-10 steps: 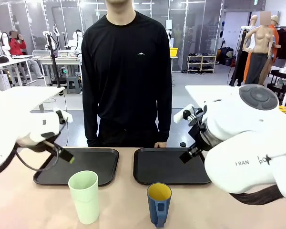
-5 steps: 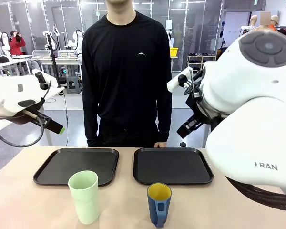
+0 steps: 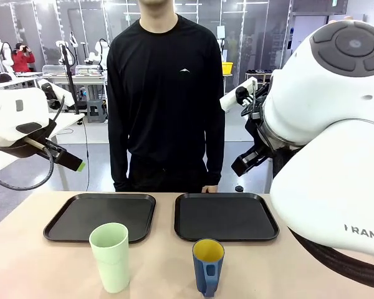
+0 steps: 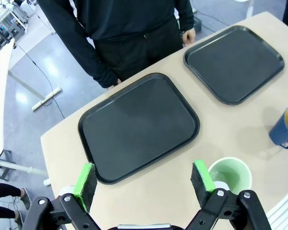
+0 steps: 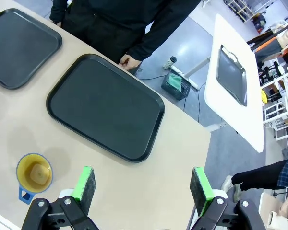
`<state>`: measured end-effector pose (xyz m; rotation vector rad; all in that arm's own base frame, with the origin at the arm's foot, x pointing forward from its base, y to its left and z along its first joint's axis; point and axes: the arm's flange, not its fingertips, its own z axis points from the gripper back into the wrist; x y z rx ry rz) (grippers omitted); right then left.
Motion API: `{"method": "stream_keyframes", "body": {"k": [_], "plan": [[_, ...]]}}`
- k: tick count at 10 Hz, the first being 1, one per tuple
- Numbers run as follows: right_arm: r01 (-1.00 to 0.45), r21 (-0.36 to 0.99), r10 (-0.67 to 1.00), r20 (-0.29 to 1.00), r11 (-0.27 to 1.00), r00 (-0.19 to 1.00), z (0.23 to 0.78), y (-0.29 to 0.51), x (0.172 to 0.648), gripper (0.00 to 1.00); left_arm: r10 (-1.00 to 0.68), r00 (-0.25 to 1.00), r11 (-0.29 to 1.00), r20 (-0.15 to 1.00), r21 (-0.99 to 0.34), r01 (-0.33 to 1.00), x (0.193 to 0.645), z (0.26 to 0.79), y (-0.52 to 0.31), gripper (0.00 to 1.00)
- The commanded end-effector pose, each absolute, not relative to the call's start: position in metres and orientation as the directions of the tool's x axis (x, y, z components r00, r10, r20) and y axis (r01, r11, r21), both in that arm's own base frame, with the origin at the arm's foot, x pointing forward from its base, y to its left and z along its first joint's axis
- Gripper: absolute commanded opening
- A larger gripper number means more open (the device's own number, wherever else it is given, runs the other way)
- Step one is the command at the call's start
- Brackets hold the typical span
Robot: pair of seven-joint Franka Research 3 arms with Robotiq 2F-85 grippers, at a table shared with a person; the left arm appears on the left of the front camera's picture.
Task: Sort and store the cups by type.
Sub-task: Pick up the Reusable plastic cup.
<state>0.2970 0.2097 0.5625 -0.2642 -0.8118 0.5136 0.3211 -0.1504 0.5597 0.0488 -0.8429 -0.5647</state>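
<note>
Mint-green tumbler (image 3: 110, 256) and dark blue mug (image 3: 207, 266) stood at the front view's lower centre, while left gripper (image 4: 143, 178) and right gripper (image 5: 142, 186) gaped wide, empty.

Pictured, my own two limbs. Right arm (image 3: 336, 124): bulky white rounded shell, grey round cap (image 3: 352, 43) on joint, grey lettering "RAN" (image 3: 361, 233) on casing, thick black cable (image 3: 338, 259) beneath. Left arm (image 3: 12, 118): white shell, thin black cable (image 3: 19, 185) looped under. Left gripper (image 4: 143, 178), right gripper (image 5: 142, 184): black linkage fingers (image 5: 62, 210), green pads (image 4: 201, 176), silver screws (image 4: 220, 193) at knuckles.
</note>
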Motion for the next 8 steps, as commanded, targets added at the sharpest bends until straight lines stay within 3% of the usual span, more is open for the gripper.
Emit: {"method": "stream_keyframes", "body": {"k": [1,8], "plan": [[-0.316,-0.412,0.517,0.624,0.855,0.586,0.557,0.212,0.298,1.00,-0.489,0.548,0.854,0.679,0.245,0.458,0.311,0.546,-0.146,1.00],[-0.343,-0.380,0.511,0.591,0.859,0.624,0.539,0.190,0.323,1.00,-0.486,0.610,0.864,0.626,0.242,0.440,0.337,0.525,-0.132,1.00]]}}
